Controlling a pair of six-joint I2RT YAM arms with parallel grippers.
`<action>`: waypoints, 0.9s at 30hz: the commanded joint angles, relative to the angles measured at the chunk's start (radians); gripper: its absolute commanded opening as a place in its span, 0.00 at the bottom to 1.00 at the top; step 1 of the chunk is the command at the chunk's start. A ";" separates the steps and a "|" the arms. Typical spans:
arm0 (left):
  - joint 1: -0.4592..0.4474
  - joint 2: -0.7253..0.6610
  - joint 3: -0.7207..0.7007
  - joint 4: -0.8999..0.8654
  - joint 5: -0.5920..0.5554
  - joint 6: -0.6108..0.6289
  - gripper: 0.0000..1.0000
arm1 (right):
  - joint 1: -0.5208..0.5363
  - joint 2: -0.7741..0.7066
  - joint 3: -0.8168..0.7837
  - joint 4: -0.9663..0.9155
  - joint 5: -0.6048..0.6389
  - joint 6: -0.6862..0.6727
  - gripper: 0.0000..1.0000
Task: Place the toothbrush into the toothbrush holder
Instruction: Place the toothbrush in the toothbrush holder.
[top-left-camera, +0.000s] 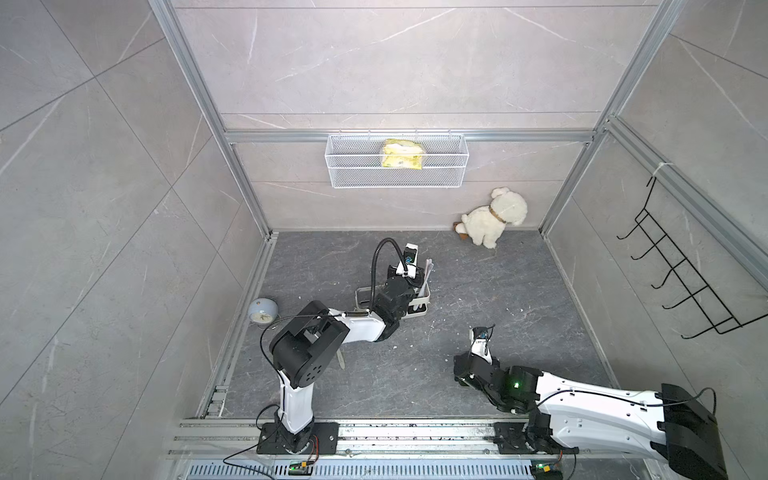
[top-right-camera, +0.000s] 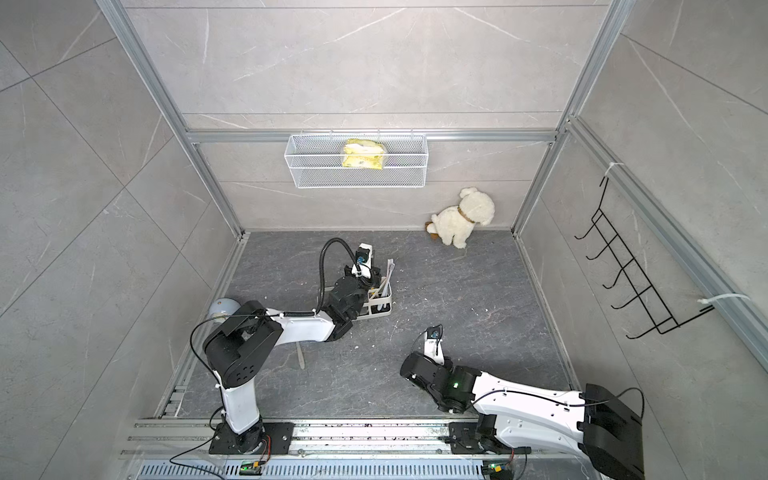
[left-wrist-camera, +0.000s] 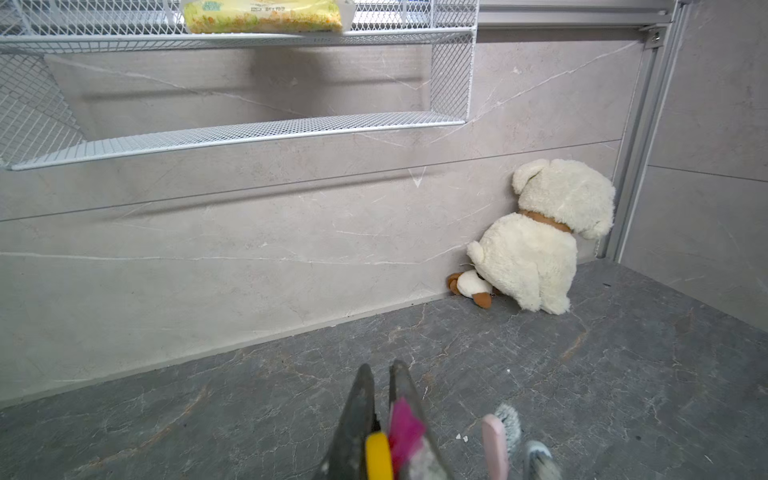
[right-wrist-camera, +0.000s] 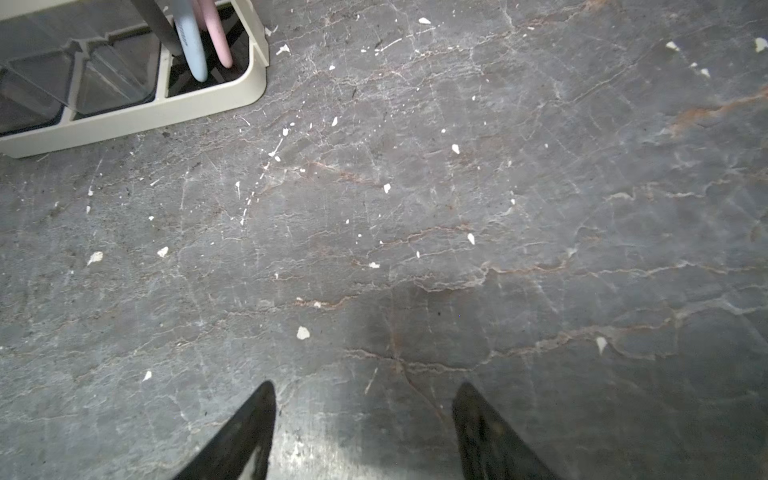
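**Item 1. Left gripper** (left-wrist-camera: 382, 365): we record its dark fingers (left-wrist-camera: 357, 415) pressed together, with a toothbrush's yellow and magenta head held between them. It hangs roughly level over the holder, aimed at the back wall.

**Item 2. Pink brush** (left-wrist-camera: 494, 444): just beside the fingers, upright, with a smooth matte handle and a grey bristle tuft on top. **Blue brush** (right-wrist-camera: 191, 45): next to it, with a rounded pale handle. Both stand in the end slot. We cannot tell which brush the task means.

**Item 3. Holder** (right-wrist-camera: 166, 112): below the gripper, on the floor. It is cream moulded plastic, oblong with rounded corners, and has two clear square cups (right-wrist-camera: 112, 70) and the divided slot at one end.

**Step, in our judgement:** insertion looks finished or nearly so. The next move calls for opening the fingers, then a straight lift away. The brush heads sit so near the fingers that a sideways sweep could tip them.

**Item 4. Pale strip** (top-left-camera: 341, 359): behind the gripper, under its arm, flat on the floor. It is too small to identify.

**Item 5. Floor** (right-wrist-camera: 415, 208): dark veined stone look, flecked with white chips.

**Item 6. Right gripper** (right-wrist-camera: 365, 384): well apart, jaws spread and empty, over the floor.

**Item 7. Ahead of the left gripper:** plush dog (left-wrist-camera: 536, 249), fleecy cream, against the wall. Mesh basket (left-wrist-camera: 249, 129), white wire, carrying a yellow packet (left-wrist-camera: 266, 16).
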 joint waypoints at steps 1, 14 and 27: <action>-0.005 0.009 0.005 0.126 -0.039 0.025 0.00 | -0.006 0.010 -0.011 0.009 0.014 0.023 0.70; -0.025 0.034 -0.019 0.193 -0.060 0.066 0.01 | -0.007 0.026 -0.023 0.029 0.016 0.043 0.70; -0.043 0.023 -0.021 0.224 -0.077 0.117 0.25 | -0.007 -0.009 -0.041 0.018 0.020 0.062 0.70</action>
